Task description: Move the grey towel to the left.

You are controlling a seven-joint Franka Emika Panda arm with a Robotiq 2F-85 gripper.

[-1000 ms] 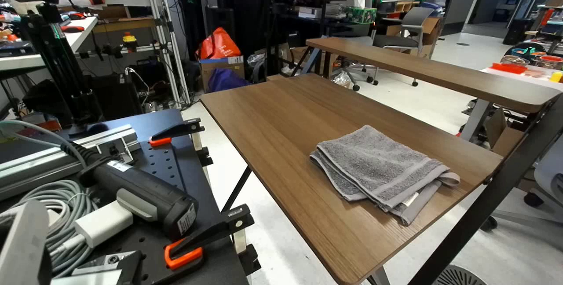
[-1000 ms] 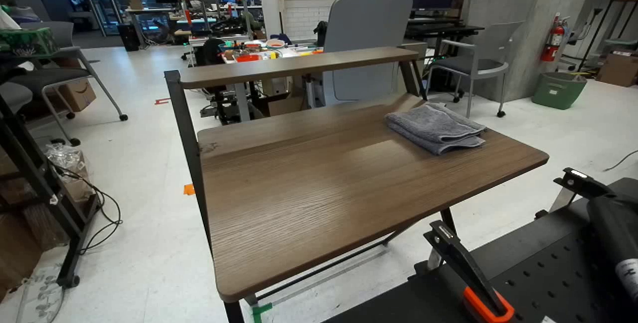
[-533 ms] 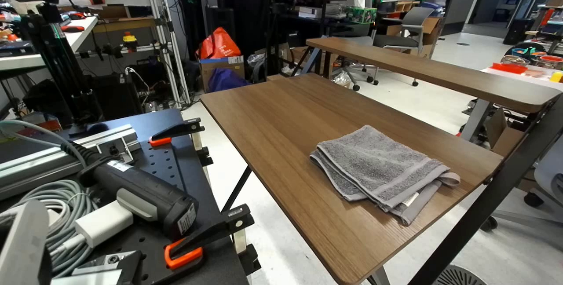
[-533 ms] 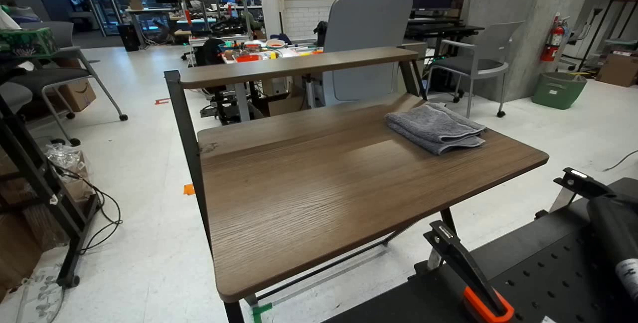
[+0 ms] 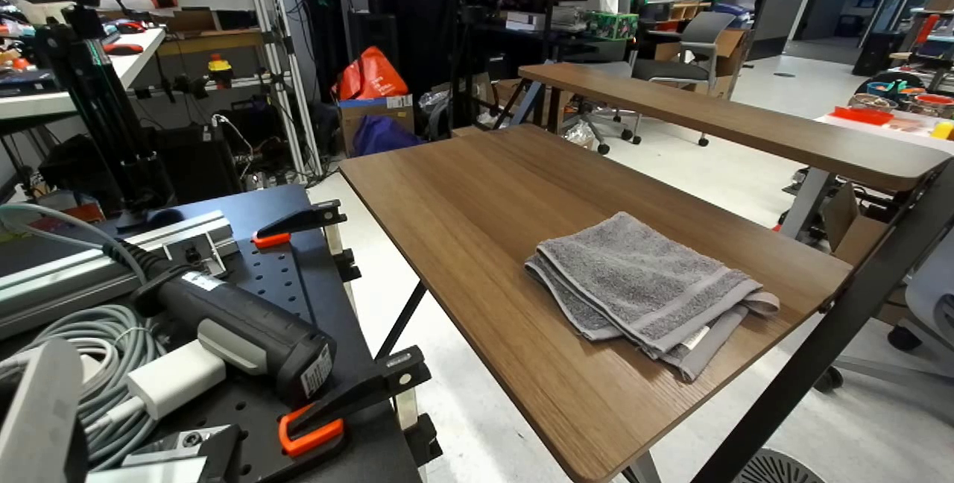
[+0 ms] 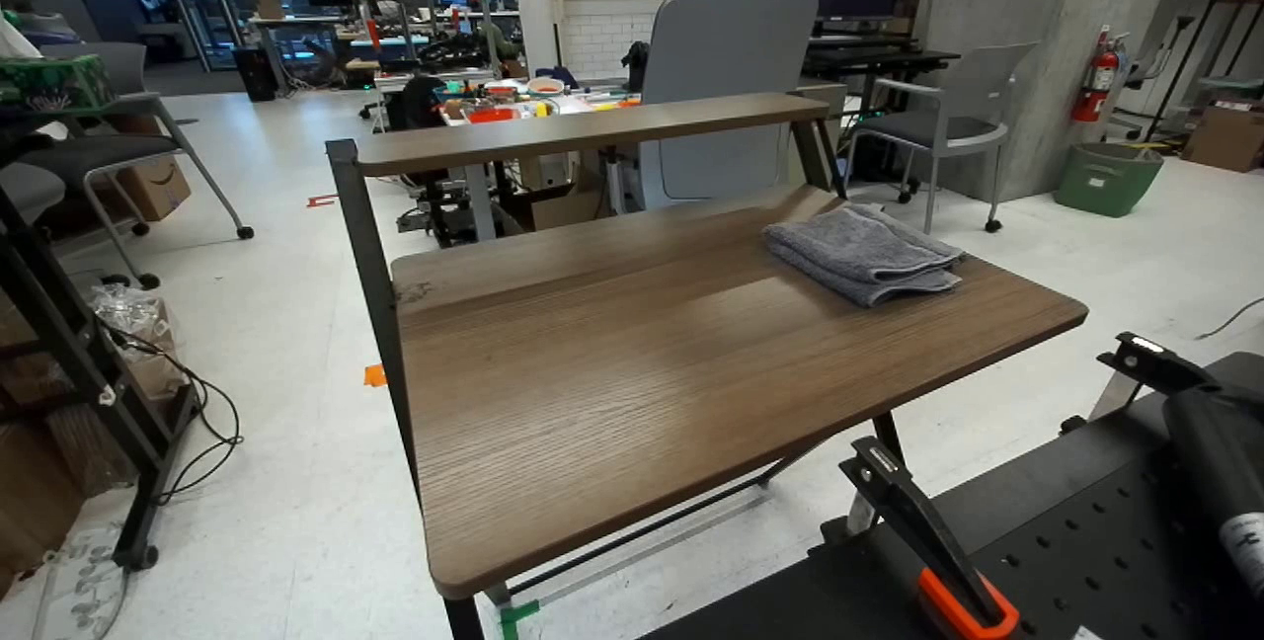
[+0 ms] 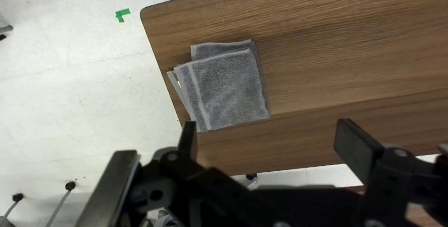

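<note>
Cable coil (image 5: pixel 112 364): grey; lay on the black perforated bench (image 5: pixel 277 278) at the left of an exterior view.
Bar clamps (image 5: pixel 373 387): two, black and orange, sat at the bench edge that faced the desk (image 5: pixel 477 222).
Desk surface: wood-grained; stood apart from the bench, pale floor (image 5: pixel 455 364) between them.
Grey towel (image 5: pixel 648 282): lay folded in uneven layers, flat on the desk, toward its right-hand end in both exterior views; in the wrist view it was just beside the desk's short edge.
Upper shelf (image 5: pixel 715 116): ran above the desk's far long side.
Frame post (image 5: pixel 827 326): slanted, stood at the desk's right end.
Robotiq gripper (image 7: pixel 267 132): in the wrist view its fingers (image 7: pixel 357 146) were spread wide; the towel lay beyond the fingertips.
</note>
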